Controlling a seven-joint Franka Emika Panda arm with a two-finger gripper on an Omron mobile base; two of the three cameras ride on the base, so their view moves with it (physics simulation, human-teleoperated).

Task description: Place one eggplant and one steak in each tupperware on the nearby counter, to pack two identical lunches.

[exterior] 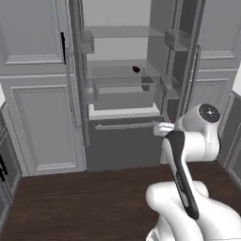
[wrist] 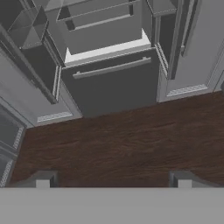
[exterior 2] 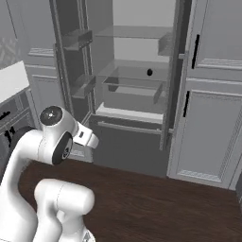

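Note:
In the hand view my gripper (wrist: 113, 180) is open, its fingertips (wrist: 42, 181) wide apart with nothing between them, looking down at the wooden floor in front of an open fridge (wrist: 109, 52). My hand (exterior: 163, 128) hangs low before the fridge's bottom drawer (exterior: 123, 141). A small dark rounded thing (exterior: 136, 69) (exterior 2: 149, 72) lies on the fridge's middle shelf, maybe an eggplant, too small to tell. A white corner of the counter (exterior 2: 12, 80) shows at the left. The steak and the tupperware are out of view.
Both fridge doors stand open, with door bins (exterior: 86, 43) (exterior 2: 78, 38) on the left and on the right (exterior: 175, 40). Tall grey cabinets (exterior: 40, 117) (exterior 2: 208, 127) flank the fridge. Dark wooden floor (wrist: 122, 144) lies in front.

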